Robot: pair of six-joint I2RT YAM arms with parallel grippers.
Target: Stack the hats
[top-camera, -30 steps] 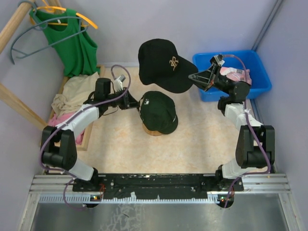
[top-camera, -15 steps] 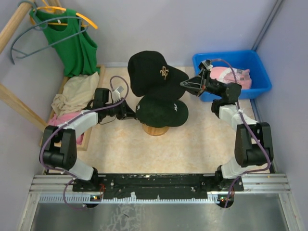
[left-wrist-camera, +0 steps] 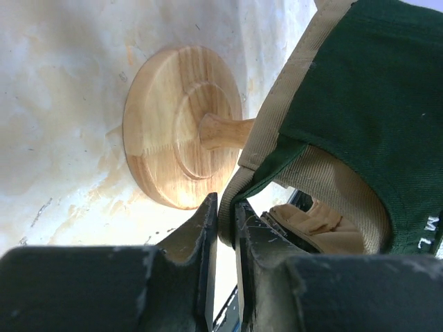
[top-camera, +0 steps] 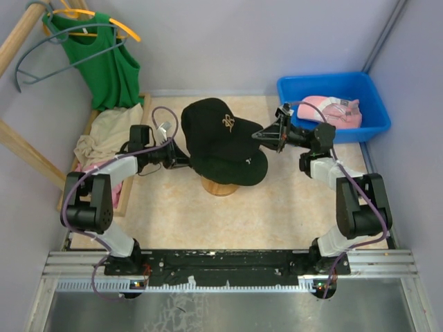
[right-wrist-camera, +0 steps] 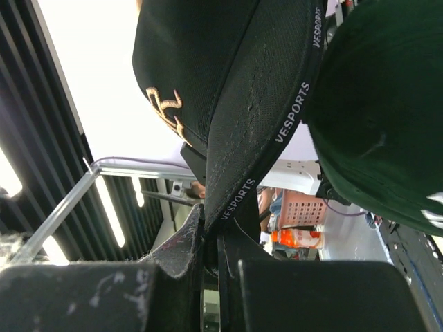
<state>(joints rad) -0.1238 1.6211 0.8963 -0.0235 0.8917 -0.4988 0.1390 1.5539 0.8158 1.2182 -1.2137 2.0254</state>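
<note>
The black cap [top-camera: 218, 131], gold emblem up, sits tilted over the green cap [top-camera: 239, 168]. The right gripper [top-camera: 257, 135] pinches its brim, and the left gripper [top-camera: 185, 160] clamps the green cap's band.

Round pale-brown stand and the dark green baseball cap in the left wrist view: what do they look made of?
The round pale-brown stand looks like turned wood, smooth and maybe lightly sealed: grain streaks and concentric steps show. The dark green baseball cap looks like matte woven cotton-type twill with a tan fabric edge band; the fibre is uncertain.
</note>
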